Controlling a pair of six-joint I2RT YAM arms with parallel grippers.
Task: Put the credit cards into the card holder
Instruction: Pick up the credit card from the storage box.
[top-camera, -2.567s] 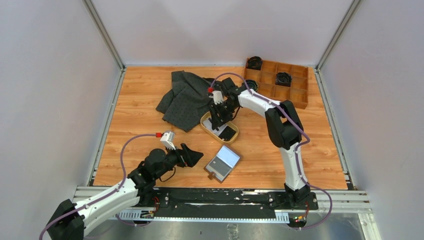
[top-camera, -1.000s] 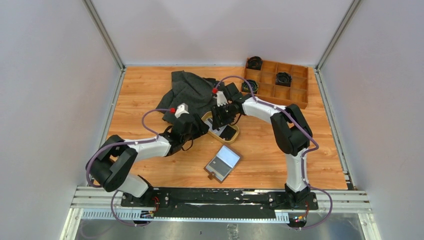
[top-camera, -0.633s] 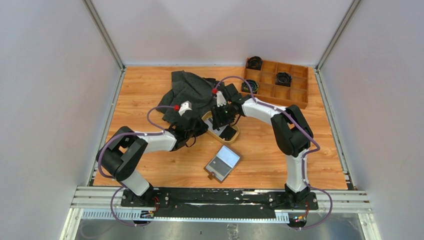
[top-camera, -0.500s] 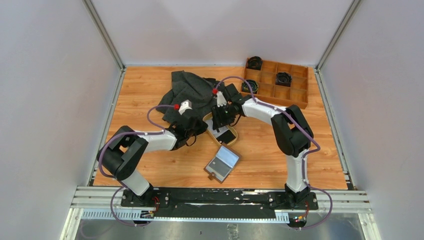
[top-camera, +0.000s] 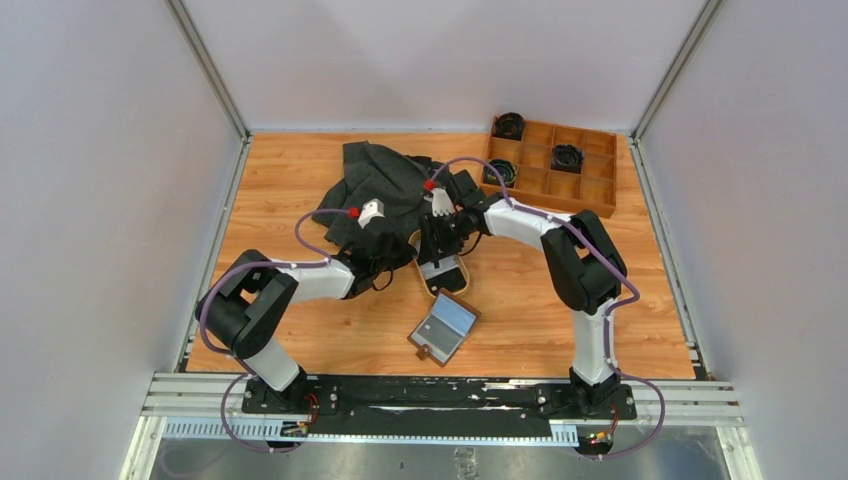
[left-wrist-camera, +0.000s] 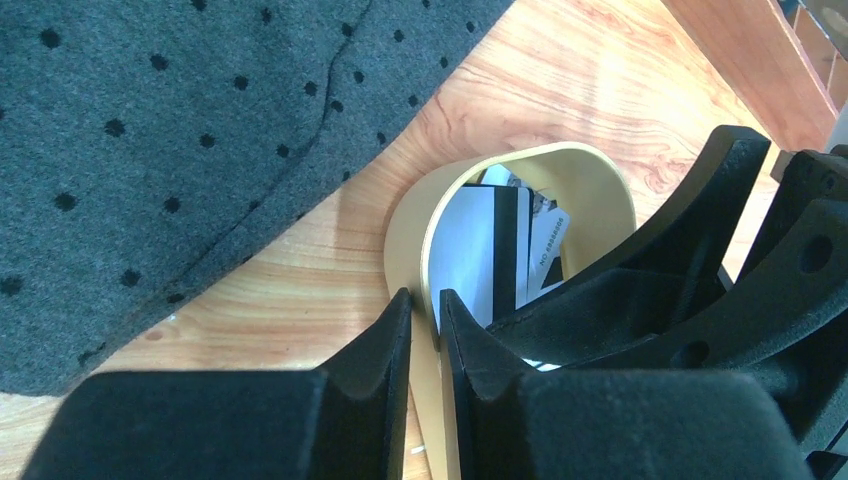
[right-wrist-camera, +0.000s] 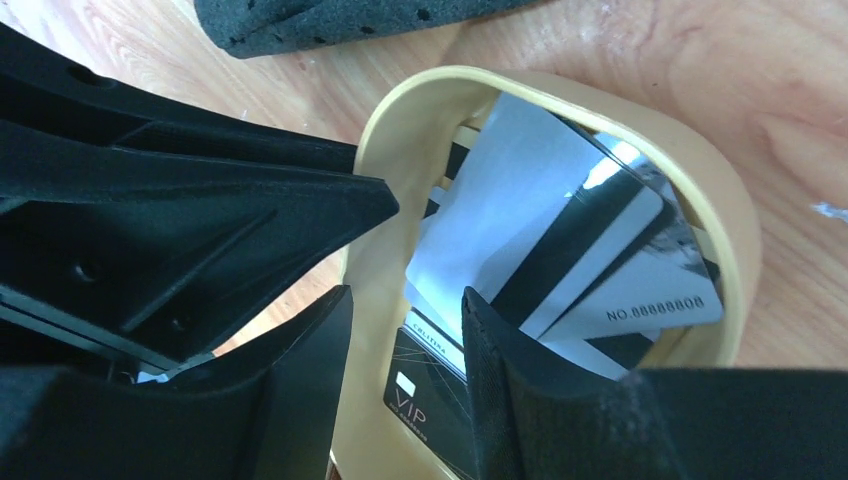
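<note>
Dotted cloth (top-camera: 375, 185) at back-left. Oval tan tray (right-wrist-camera: 735, 230) just beside it, mid-table. Card holder (top-camera: 445, 328) lies open nearer the front, apart from tray. Credit cards (right-wrist-camera: 540, 200) piled loose in tray. L gripper (left-wrist-camera: 425, 320) clenched on tray rim. R gripper (right-wrist-camera: 408, 295) parted, one finger among cards. Step, prob: card pickup. Next: R must pinch a single card.

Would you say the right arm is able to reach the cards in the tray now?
Probably yes: the right gripper hangs over the tray with jaws open, the cards lie uncovered, and the left gripper only pinches the rim.
</note>
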